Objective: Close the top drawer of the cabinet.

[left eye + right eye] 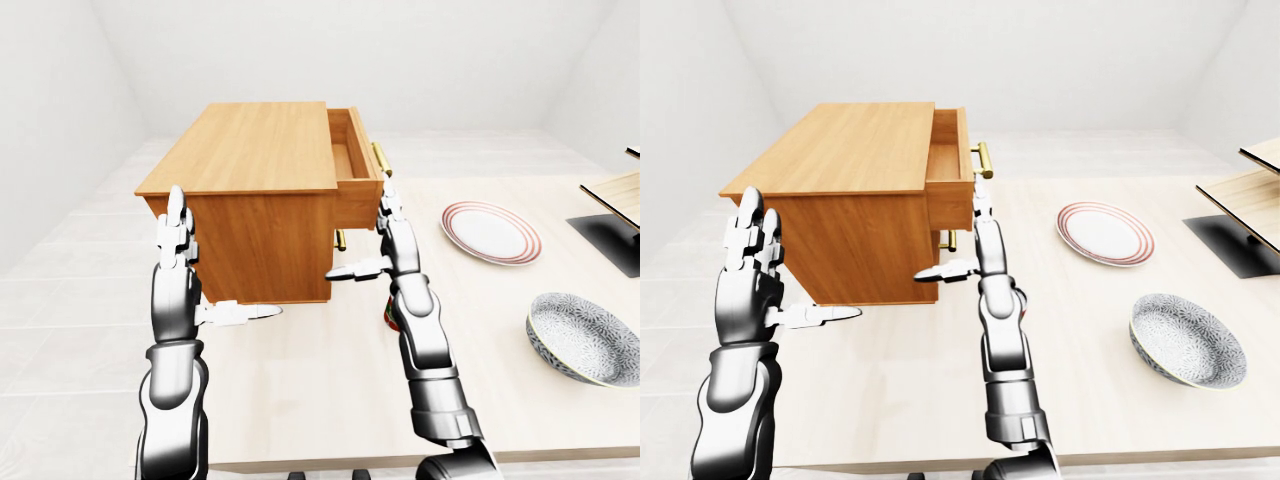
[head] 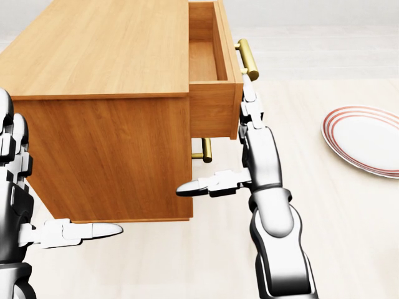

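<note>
I'm mid-push: my right hand (image 2: pixel 252 118), fingers open and flat, presses the face of the top drawer (image 2: pixel 212 81), which juts partly out of the cabinet (image 2: pixel 100 106). Next, drive it leftward until flush. My left hand (image 1: pixel 175 240) hangs open, idle.

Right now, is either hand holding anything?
No. The right hand presses open fingers against the drawer front below its handle; the left hand is free.
</note>
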